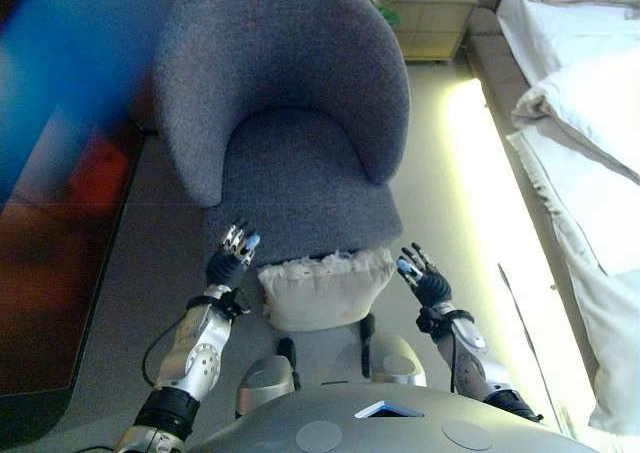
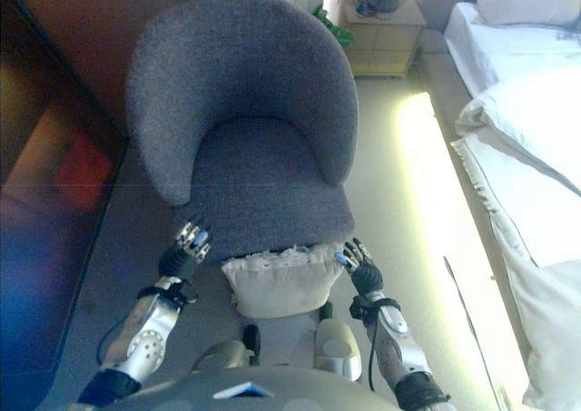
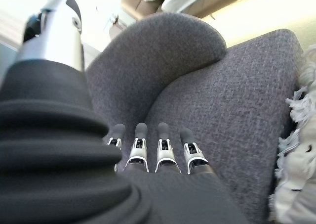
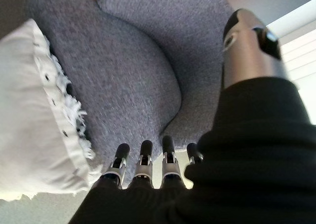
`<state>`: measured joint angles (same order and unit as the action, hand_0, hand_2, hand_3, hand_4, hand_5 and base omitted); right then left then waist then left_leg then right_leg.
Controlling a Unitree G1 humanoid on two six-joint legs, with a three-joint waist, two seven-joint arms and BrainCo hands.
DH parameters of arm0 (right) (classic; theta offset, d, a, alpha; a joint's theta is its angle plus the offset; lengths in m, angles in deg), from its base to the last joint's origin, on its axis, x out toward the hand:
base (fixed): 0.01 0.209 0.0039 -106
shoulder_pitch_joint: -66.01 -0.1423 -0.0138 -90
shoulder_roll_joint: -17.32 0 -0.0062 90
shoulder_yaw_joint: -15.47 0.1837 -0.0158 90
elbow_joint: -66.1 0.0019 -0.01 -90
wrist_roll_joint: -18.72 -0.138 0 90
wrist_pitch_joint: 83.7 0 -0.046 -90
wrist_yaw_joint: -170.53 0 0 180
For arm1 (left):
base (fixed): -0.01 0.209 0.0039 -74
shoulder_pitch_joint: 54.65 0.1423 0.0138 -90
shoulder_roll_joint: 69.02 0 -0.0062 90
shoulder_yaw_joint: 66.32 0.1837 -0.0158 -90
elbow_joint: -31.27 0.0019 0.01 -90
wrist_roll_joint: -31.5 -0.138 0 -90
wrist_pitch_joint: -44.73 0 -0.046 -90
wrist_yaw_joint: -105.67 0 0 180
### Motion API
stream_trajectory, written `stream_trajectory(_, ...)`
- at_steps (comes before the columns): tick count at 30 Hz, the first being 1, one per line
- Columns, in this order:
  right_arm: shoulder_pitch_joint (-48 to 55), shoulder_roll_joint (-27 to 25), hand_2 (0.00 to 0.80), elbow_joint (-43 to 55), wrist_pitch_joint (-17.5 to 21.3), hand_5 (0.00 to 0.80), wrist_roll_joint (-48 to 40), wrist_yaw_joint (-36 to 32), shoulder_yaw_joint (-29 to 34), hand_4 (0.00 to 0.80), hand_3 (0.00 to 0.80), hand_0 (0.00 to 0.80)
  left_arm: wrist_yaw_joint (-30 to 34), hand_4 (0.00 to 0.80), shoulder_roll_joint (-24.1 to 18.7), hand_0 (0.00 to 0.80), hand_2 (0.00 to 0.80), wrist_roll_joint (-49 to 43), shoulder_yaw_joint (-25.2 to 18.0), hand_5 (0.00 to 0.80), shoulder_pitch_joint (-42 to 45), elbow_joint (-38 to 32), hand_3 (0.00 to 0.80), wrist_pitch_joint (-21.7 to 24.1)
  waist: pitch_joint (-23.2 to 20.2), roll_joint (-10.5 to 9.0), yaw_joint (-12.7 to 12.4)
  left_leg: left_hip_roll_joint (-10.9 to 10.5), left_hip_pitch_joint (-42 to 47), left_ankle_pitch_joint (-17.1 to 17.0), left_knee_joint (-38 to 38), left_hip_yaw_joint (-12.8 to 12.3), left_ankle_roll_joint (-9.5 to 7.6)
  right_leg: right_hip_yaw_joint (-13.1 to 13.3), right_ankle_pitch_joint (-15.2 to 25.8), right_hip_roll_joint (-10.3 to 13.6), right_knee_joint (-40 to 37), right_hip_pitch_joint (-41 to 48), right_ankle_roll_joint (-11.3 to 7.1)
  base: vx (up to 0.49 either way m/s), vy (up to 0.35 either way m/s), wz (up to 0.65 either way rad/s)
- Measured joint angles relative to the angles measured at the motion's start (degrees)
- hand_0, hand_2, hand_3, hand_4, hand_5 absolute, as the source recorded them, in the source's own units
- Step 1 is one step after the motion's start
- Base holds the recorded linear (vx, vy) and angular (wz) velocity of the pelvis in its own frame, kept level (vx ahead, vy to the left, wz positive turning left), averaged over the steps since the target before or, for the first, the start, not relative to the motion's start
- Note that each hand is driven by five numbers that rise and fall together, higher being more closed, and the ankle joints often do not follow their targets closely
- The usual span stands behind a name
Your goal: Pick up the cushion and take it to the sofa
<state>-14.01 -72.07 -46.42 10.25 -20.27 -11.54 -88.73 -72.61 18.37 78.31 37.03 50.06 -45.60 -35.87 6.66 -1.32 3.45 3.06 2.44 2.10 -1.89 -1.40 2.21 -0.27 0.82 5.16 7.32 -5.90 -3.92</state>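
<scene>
The cream cushion [image 1: 325, 288], fringed along its top edge, leans upright against the front of the grey armchair [image 1: 290, 123], its lower edge down near the floor [image 1: 140, 303] rather than on the seat. It sits directly in front of me, which is why my arms come in on either flank of it.

My left robot hand [image 1: 232, 258] hangs just beside the cushion's left edge, at the corner of the seat, with its fingers [image 3: 148, 152] straight and loosely spread, holding nothing. My right robot hand [image 1: 420, 276] stands just off the cushion's right edge, likewise spread wide and empty. Neither hand seems to be touching the fabric; in each wrist view the cushion shows off to one side, apart from the fingertips.

I judge this as the set-up for a two-handed squeeze: a soft, broad cushion offers no handle, so palms pressing in from both sides should lift it best. The armchair is the only sofa-like seat I can see, so carrying probably means raising the cushion onto that seat. A bed [image 1: 590, 133] lies along my right, and a bedside cabinet [image 1: 430, 13] stands behind the chair.
</scene>
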Motion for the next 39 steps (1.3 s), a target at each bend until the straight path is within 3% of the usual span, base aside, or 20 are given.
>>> stream_trajectory(4, -1.02, -0.96, 0.0, 0.01, -0.33, 0.0, 0.04, -0.14, -0.01, 0.0, 0.0, 0.0, 0.02, 0.0, 0.58, 0.0, 0.0, 0.01, -0.03, 0.0, -0.01, -0.05, 0.0, 0.0, -0.56, 0.46, 0.22, 2.25, 0.06, 0.25, -0.67, -0.19, 0.92, -1.61, -1.02, -2.39, 0.09, 0.8, 1.65, 0.156, -0.129, 0.12)
stream_trajectory(9, -1.04, -1.22, 0.0, 0.0, -0.33, 0.0, 0.11, -0.92, -0.12, 0.0, 0.0, 0.0, -0.09, 0.0, 1.84, 0.0, 0.0, 0.0, -0.6, 0.0, -1.22, -0.06, 0.0, 0.0, -0.67, 0.36, 0.3, 2.84, -0.02, 0.24, -2.12, -0.15, 0.92, -1.82, -1.92, -3.23, 0.13, 1.6, 2.39, 0.098, -0.121, 0.07)
stream_trajectory(12, -1.27, -1.23, 0.0, 0.04, -0.36, 0.0, 0.4, -1.17, -0.18, 0.0, 0.0, 0.0, -0.57, 0.0, 1.7, 0.0, 0.0, -0.1, -1.17, 0.0, -2.0, -0.15, 0.0, -0.01, -0.69, 0.44, 0.24, 3.11, -0.89, 0.77, -3.77, 0.04, 0.46, -1.43, -3.72, -3.68, 2.23, 0.53, 3.34, 0.052, -0.093, 0.13)
stream_trajectory(16, -2.56, -1.57, 0.0, -0.02, -0.39, 0.0, 2.75, -1.09, -0.15, 0.0, 0.0, 0.0, -1.42, 0.0, 1.6, 0.0, 0.0, -1.11, -1.11, 0.0, -2.95, -0.02, 0.0, -0.08, -0.73, 0.65, 0.2, 3.27, -3.13, 2.62, -5.97, -0.21, -1.55, -1.09, -5.61, -3.71, 7.41, -2.81, 4.15, 0.023, 0.047, 0.09)
stream_trajectory(18, -2.93, -1.67, 0.0, -0.01, -0.4, 0.0, 2.85, -1.11, -0.16, 0.0, 0.0, 0.0, -1.76, 0.0, 1.6, 0.0, 0.0, -1.11, -1.11, 0.0, -3.04, -0.01, 0.0, -0.11, -0.76, 0.86, 0.02, 2.91, -3.05, 2.62, -5.0, 0.11, -1.52, -0.8, -5.76, -3.56, 8.48, -3.82, 4.21, 0.007, 0.151, -0.08)
stream_trajectory(24, -2.37, -1.9, 0.0, -0.01, -0.1, 0.0, 2.81, -0.57, 0.23, 0.0, 0.0, 0.0, -1.67, 0.0, 1.94, 0.0, 0.0, -1.14, -0.96, 0.0, -4.73, 1.3, 0.0, -0.17, -1.34, 2.16, 0.33, 2.08, -3.25, 1.6, -2.21, -0.39, -1.08, -1.96, -5.15, -1.97, 7.55, -4.35, 3.34, -0.026, 0.142, 0.09)
stream_trajectory(26, -1.66, -1.76, 0.0, 0.0, 0.01, 0.0, 2.84, -0.57, 0.18, 0.0, 0.0, 0.0, -1.67, 0.0, 1.94, 0.0, 0.0, -1.16, -0.91, 0.0, -4.5, 1.9, 0.0, -0.17, -1.8, 2.99, 0.25, 2.04, -2.34, -0.62, -0.12, -0.68, -0.13, -2.1, -4.17, -1.9, 5.89, -3.7, 2.89, -0.004, 0.131, -0.04)
stream_trajectory(30, -1.59, -1.62, 0.0, 0.0, 0.4, 0.0, 3.3, -0.05, 0.07, 0.0, 0.0, 0.0, -1.48, 0.0, 1.92, 0.0, 0.0, -1.24, -0.9, 0.0, -4.41, 2.93, 0.0, -0.08, -2.11, 3.78, 0.2, 1.8, -0.29, -1.53, 2.46, -1.7, 0.84, -2.41, -2.61, -1.21, 2.75, -1.72, 1.33, -0.032, 0.112, -0.07)
stream_trajectory(34, -1.92, -1.33, 0.0, 0.0, 0.67, 0.0, 3.63, 0.68, 0.05, 0.0, 0.0, 0.0, -0.41, 0.0, 1.83, 0.0, 0.0, -3.0, -0.86, 0.0, -4.48, 3.72, 0.0, -0.04, -2.27, 3.88, 0.04, 0.75, 0.32, -1.96, 3.42, -2.72, 1.42, -2.54, -0.2, -0.33, -0.76, -0.12, 0.37, -0.046, 0.102, -0.09)
stream_trajectory(39, -3.09, -0.49, 0.0, -0.01, 0.76, 0.0, 3.63, 1.22, -0.15, 0.0, 0.0, 0.0, -0.39, 0.0, 1.24, 0.0, 0.0, -3.54, -0.86, 0.0, -4.87, 3.79, 0.0, -0.04, -1.85, 3.27, -1.19, -0.25, 2.03, -1.58, 4.27, -4.48, 0.71, -3.66, 0.65, 1.11, -1.37, 0.82, -0.14, -0.016, 0.015, -0.17)
